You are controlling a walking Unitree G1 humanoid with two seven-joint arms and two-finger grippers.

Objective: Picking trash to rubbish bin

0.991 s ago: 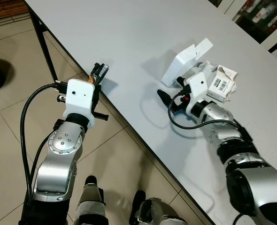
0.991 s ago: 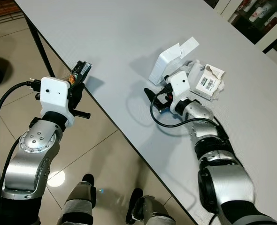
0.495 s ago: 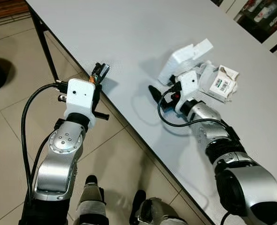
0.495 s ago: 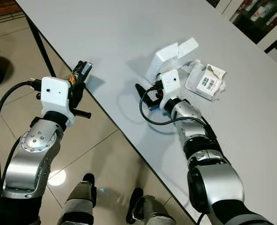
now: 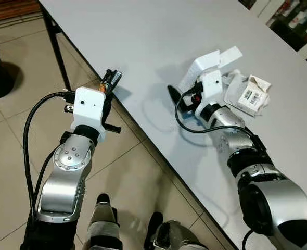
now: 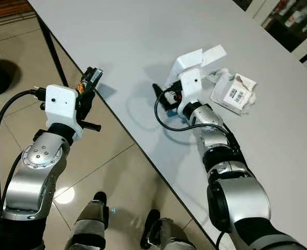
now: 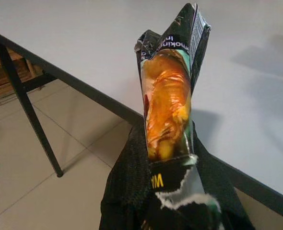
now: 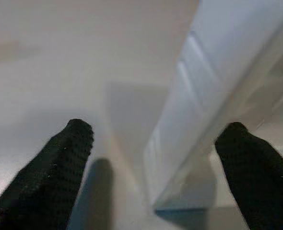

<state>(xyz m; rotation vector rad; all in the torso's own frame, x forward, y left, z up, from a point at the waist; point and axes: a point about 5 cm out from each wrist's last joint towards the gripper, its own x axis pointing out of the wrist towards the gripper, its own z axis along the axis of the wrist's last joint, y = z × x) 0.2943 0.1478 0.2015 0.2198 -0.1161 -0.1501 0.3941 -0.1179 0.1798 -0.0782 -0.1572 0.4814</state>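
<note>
Wrapper (image 7: 168,105) (left gripper (image 5: 111,83) clamps it) past table edge (image 5: 138,133); right gripper (image 8: 153,143) spread around white box (image 6: 187,65).

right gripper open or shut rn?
Open. In the right wrist view the right gripper has its two black fingers spread wide, straddling the edge of the white box.

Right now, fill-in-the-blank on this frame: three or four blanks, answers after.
1. The left gripper is shut on a torn ____ pack.
2. The right gripper has its fingers ____ beside the white box.
3. The crumpled carton carries a printed ____ label.
4. The white box rests on the grey ____.

Answers: cigarette; open; barcode; table
</note>
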